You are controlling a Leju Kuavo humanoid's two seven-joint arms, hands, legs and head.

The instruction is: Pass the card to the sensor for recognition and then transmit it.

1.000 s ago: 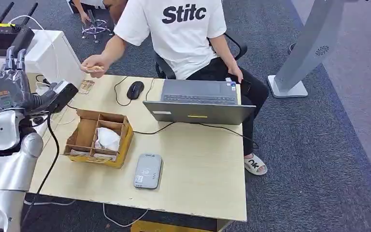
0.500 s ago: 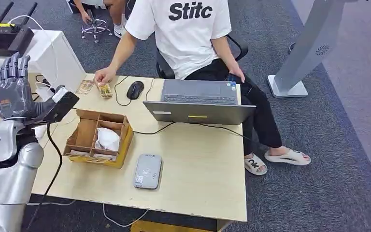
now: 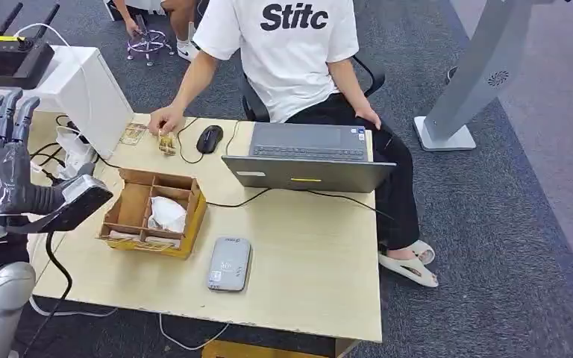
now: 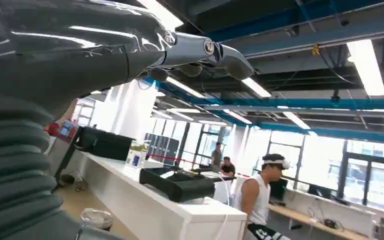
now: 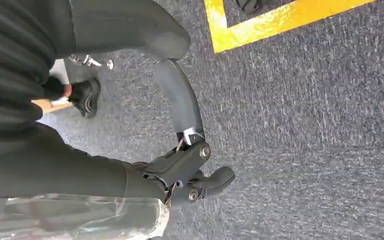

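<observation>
Since the desk (image 3: 313,253) is the biggest thing going, I'll start there: it's laid out like a little check-in station, with the person (image 3: 283,52) seated at the far side behind an open laptop (image 3: 307,160) and the robot standing at the near left corner. That puts the handover spot between them, which makes sense for passing a card back and forth.

Next down, the cardboard divider box (image 3: 153,212) sits toward the robot's side with some white crumpled stuff in 1 compartment, and the grey sensor pad (image 3: 229,264) lies flat just beside it near the front edge, easy reach for the robot, I'd guess on purpose. A mouse (image 3: 209,139) sits beside the laptop.

The card (image 3: 166,142) is at the far edge, under the person's hand (image 3: 166,119), close to another small card-like thing (image 3: 131,135) lying flat. So it's well apart from the sensor, and the robot hasn't got it.

Left hand (image 3: 4,160) is raised off the left of the desk, fingers straight up and spread, holding nothing, touching nothing. From the left wrist view the fingers (image 4: 220,52) stick out into open air.

Right hand (image 5: 185,175) hangs over the carpet, fingers loosely curled but apart, nothing in it as far as I can see.
</observation>
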